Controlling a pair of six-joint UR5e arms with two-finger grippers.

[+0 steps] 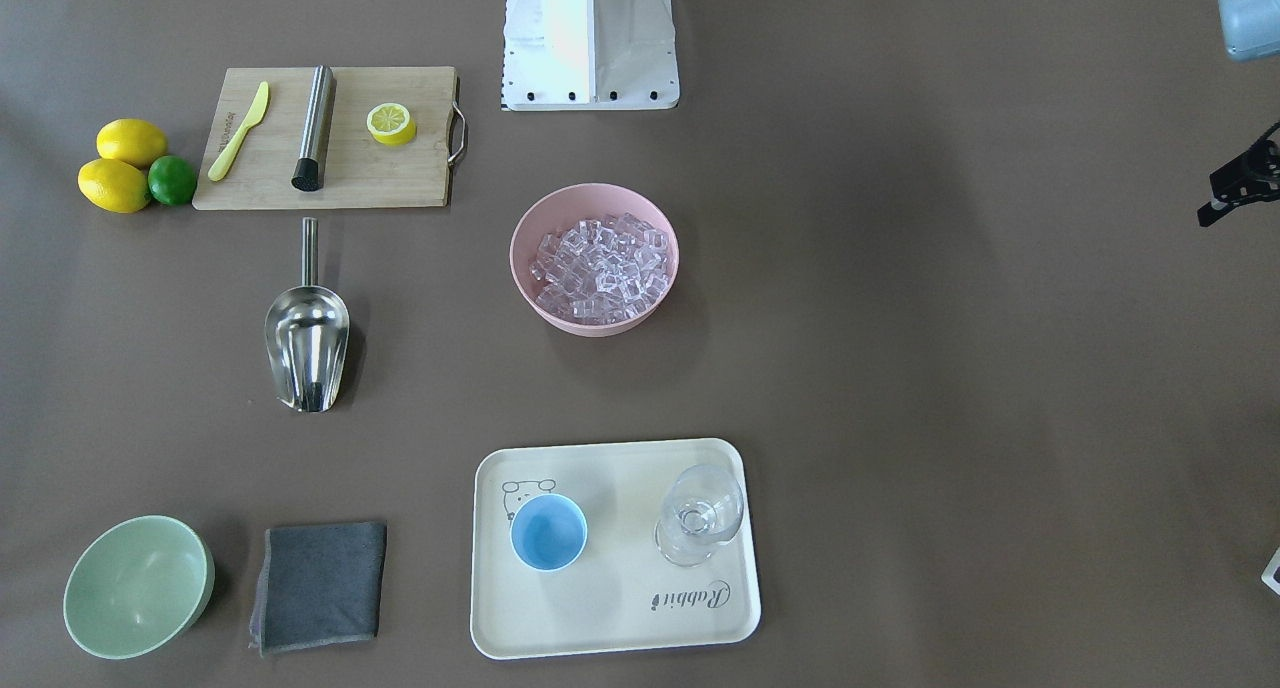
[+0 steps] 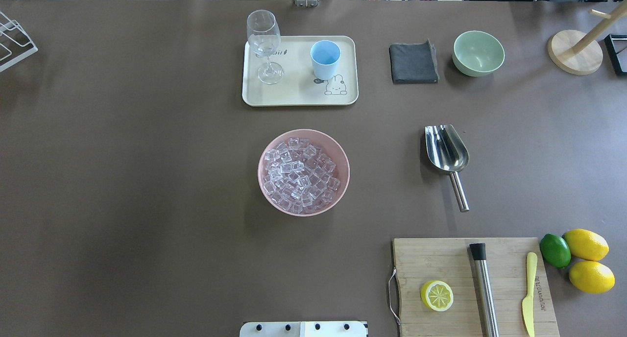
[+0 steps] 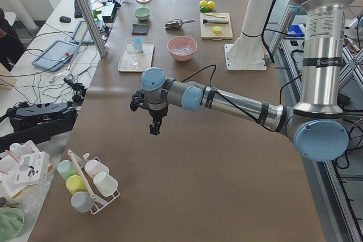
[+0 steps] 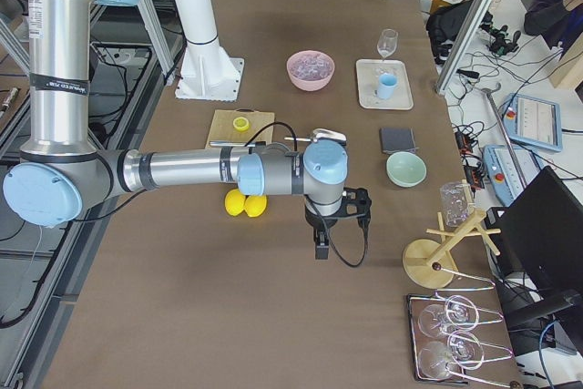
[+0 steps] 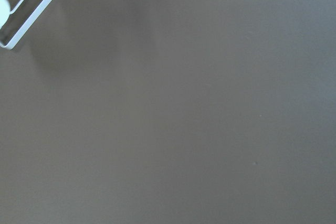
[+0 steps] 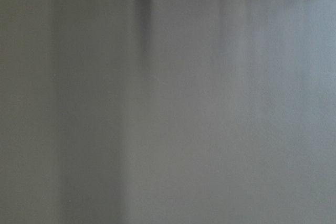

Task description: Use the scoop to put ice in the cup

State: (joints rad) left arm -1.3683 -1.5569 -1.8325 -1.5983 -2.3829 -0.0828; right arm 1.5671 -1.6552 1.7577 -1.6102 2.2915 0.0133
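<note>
0 steps look done; the task is judged to be at its start, w/ scoop pickup pending.

Front-facing: ice (image 1: 597, 268) is heaped in pink bowl (image 1: 520, 258). Scoop (image 1: 307, 343) is laid flat on table (image 1: 900, 368), well apart from bowl on robot's R side, handle toward robot base, untouched. Cup (image 1: 548, 532) is stood upright on tray (image 1: 620, 618), beyond bowl from robot; it looks empty.

Overhead: same layout is shown; no gripper is seen in frame.

Ext. left: L gripper (image 3: 153, 130) is held above bare table, well apart from bowl toward L end. Nothing is seen in it; finger spacing cannot be told.

Ext. right: R gripper (image 4: 321, 250) is held above table, well apart from bowl toward R end. Nothing is seen held; whether fingers are apart or together cannot be told.

Wrist cams: bare table only, plus wire rack (image 5: 39, 8) corner on L cam.

Next move, as judged: R arm, nearer to scoop, would be brought over the thin rod handle, fingers spread across it, and a low grasp taken.
</note>
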